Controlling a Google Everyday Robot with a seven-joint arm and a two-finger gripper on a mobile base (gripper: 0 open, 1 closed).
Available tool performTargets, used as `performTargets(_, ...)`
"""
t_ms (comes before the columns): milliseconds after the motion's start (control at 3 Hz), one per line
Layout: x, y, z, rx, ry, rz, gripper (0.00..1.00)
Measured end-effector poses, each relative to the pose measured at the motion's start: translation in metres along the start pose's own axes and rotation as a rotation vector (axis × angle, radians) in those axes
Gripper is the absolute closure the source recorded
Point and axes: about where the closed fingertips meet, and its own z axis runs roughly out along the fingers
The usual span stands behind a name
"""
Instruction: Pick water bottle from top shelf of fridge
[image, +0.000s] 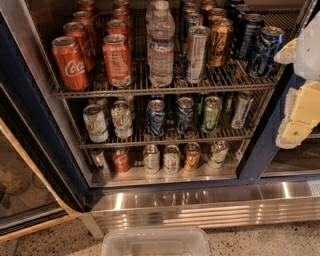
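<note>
Speckled stone floor (260, 243) runs along the bottom of the view. A clear plastic bin (155, 242) sits on it, just in front of the ribbed steel base panel (200, 206).

Fridge (27, 107): dark blue-black frame, glass door (25, 195) swung open at lower left. Three levels are visible, all stocked.

Top shelf (100, 93):
- The water bottle (161, 47) stands upright near the middle of the front rail, with its white cap on and a pale label band around the body.
- On its left, a red can (117, 60) stands just beside it. A Coca-Cola can (70, 62) is at the front-left corner, with more red cans in rows behind.
- On its right, a tall silver can (196, 47) stands just beside it, then a bronze can (220, 42). Dark blue cans (265, 50) stand toward the right end.

Middle rack (165, 141): one row of mixed cans along the front edge. The lowest level holds another row of cans.

Gripper (300, 107): white and pale yellow, at the right edge of the view. It is in front of the right frame post, outside the opening, level with the top and middle racks. It is well apart from the water bottle. It is wide open.
</note>
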Motion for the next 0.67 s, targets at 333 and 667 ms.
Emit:
performTargets(333, 0.0, 0.0, 0.0, 0.0, 0.0, 0.0, 0.0)
performTargets(667, -0.0029, -0.0018, 0.0054, 0.012, -0.023, 0.02, 0.0)
